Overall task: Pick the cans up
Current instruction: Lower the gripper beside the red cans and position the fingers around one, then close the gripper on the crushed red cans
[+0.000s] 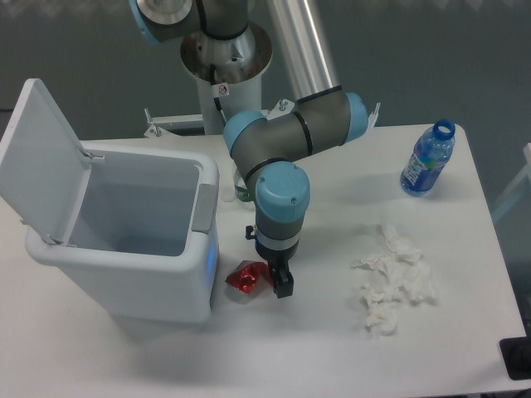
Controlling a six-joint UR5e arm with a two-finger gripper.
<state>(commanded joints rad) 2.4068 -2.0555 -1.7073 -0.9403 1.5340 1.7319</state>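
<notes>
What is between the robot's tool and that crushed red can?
Nothing visible. The tool is right at the red can on the table, at its right side. The bin stands left of the can, not between them.

1. You had a white table [315, 348] carrying everything.
2. A white bin [124, 249], lid up, stood on its left part.
3. The crushed red can [243, 279] lay just beside the bin.
4. Crumpled tissues [392, 282] lay right of centre.
5. A blue-labelled bottle [428, 159] stood at the far right corner.
</notes>
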